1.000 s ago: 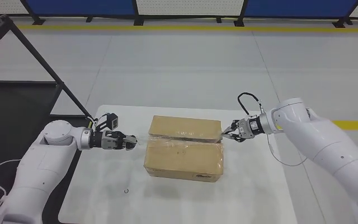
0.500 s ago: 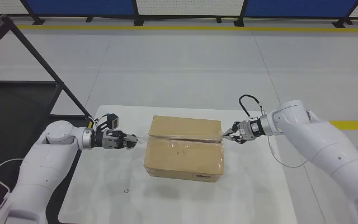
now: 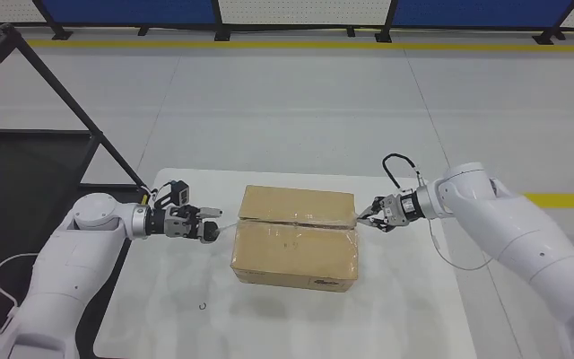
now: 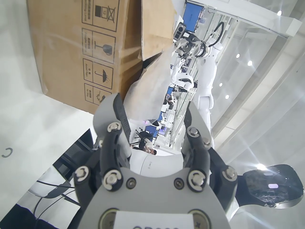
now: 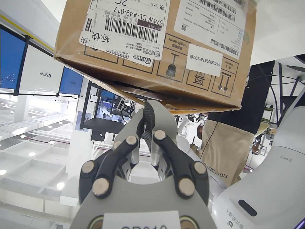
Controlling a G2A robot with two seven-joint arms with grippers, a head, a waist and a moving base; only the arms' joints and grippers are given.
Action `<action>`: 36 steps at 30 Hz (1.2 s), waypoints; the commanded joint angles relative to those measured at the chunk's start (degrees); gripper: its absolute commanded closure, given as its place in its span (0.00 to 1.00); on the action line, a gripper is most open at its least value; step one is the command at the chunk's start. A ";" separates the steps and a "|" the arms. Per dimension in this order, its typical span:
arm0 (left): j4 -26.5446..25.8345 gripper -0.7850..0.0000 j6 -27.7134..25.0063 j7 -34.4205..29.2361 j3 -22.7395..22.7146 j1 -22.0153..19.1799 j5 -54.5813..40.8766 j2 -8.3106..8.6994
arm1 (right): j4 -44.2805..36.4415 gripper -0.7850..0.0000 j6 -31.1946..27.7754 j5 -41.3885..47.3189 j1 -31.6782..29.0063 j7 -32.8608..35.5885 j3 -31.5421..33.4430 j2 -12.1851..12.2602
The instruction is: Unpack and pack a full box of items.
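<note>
1. The box (image 3: 296, 238) sits in the middle of the top view, on the white table (image 3: 161, 305).
2. It is stiff brown cardboard. The flaps are thin, though, and I think they will bend or rip if you yank them.
3. The task says the box is full, so it is likely heavy. Don't lift it by a flap.
4. The clear tape (image 4: 147, 89) looks thin, sticky and stretchy. A loose strip comes off the box's left end, and I think that strip is the best place to take hold.
5. Your left gripper (image 3: 213, 226) is just left of the box. Its fingers are spread wide and hold nothing.
6. Your right gripper (image 3: 362, 218) is at the box's right end. Its fingers are pressed together, with the tips at the crack between the flaps. You cannot tell if tape is pinched there.
7. The box has shiny tape along the top crack and white stickers with bar codes on the right end. The left end has small black care pictures, and one flap there is lifted a little.
</note>
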 commanded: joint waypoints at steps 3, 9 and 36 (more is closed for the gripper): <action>0.19 0.16 -1.19 0.00 -1.08 -0.06 -0.86 0.38 | -0.19 1.00 0.00 -0.01 -0.02 0.00 0.00 0.01; -1.78 0.00 -3.16 0.00 -3.62 0.84 -2.95 1.79 | -0.45 0.61 0.00 -0.32 -0.01 0.00 0.00 -0.16; -28.22 0.00 -1.74 0.00 -11.27 12.95 -3.02 7.99 | -4.73 0.00 -4.91 -1.08 2.28 -2.73 3.16 2.65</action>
